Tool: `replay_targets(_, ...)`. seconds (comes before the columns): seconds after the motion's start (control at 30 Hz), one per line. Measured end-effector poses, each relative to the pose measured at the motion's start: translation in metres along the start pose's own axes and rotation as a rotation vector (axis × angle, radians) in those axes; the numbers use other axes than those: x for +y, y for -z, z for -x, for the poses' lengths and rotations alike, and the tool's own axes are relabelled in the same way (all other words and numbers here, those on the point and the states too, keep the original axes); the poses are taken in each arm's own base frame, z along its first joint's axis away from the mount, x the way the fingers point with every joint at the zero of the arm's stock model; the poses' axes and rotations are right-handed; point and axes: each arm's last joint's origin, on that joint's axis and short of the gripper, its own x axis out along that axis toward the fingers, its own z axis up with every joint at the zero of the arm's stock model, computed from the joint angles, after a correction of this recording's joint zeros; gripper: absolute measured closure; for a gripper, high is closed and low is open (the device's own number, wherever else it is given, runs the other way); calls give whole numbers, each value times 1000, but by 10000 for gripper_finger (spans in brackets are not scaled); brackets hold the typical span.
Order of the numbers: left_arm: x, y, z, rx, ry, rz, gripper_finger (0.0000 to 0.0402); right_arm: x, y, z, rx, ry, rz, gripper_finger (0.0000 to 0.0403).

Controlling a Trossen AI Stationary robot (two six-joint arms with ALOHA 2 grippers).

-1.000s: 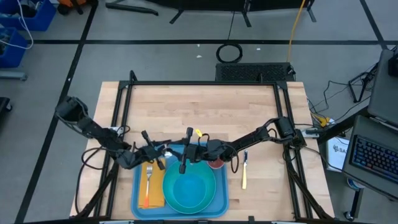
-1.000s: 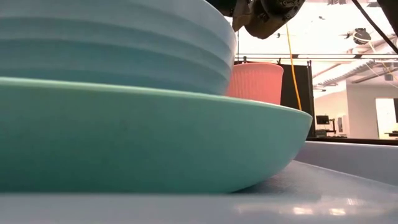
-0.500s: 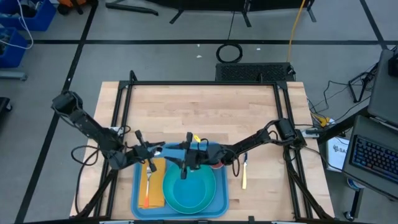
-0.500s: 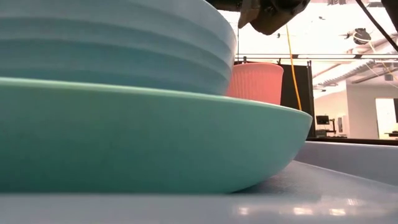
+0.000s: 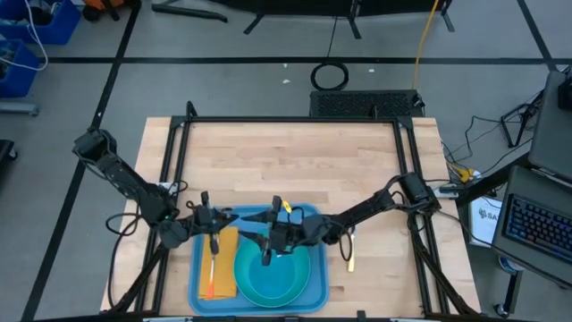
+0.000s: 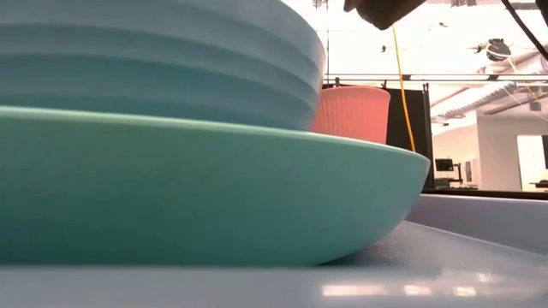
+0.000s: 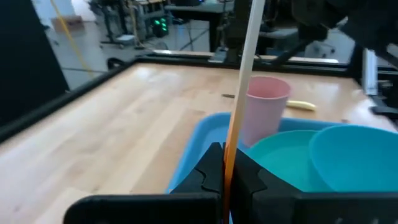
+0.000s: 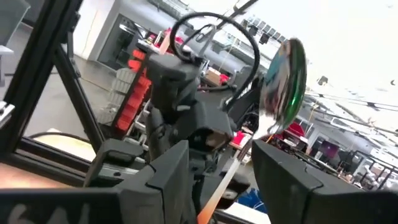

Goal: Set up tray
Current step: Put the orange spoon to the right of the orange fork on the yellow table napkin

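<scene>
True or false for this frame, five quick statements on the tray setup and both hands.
1. The left hand is shut on a spoon. True.
2. The pink cup stands on bare wood outside the tray. False: it stands inside the tray, at a corner.
3. The bowl sits on the turquoise plate. True.
4. The right hand grips the bowl. False: it is open over the bowl, holding nothing.
5. A yellow-handled utensil lies on the table beside the tray. True.

right end effector (image 5: 267, 257) opened over bowl (image 5: 271, 276), left end effector (image 5: 213, 240) withdrawn
</scene>
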Motion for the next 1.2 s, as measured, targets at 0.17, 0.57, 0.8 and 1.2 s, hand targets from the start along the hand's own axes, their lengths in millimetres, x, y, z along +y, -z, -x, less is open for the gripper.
replay_targets(0.17, -1, 5, 1, 19, 19, 22, 401, -9, -13, 1, 5, 58, -15, 234)
replay_targets(0.57, -9, 16, 1, 69, 95, 44, 401, -30, -17, -5, -6, -40, -179, 224)
replay_targets(0.8, -11, 17, 0, 69, 106, 56, 401, -39, -12, -10, -24, -71, -215, 223)
replay_targets(1.2, -6, 16, -8, 98, 120, 79, 401, -52, -1, -16, -20, -111, -339, 229)
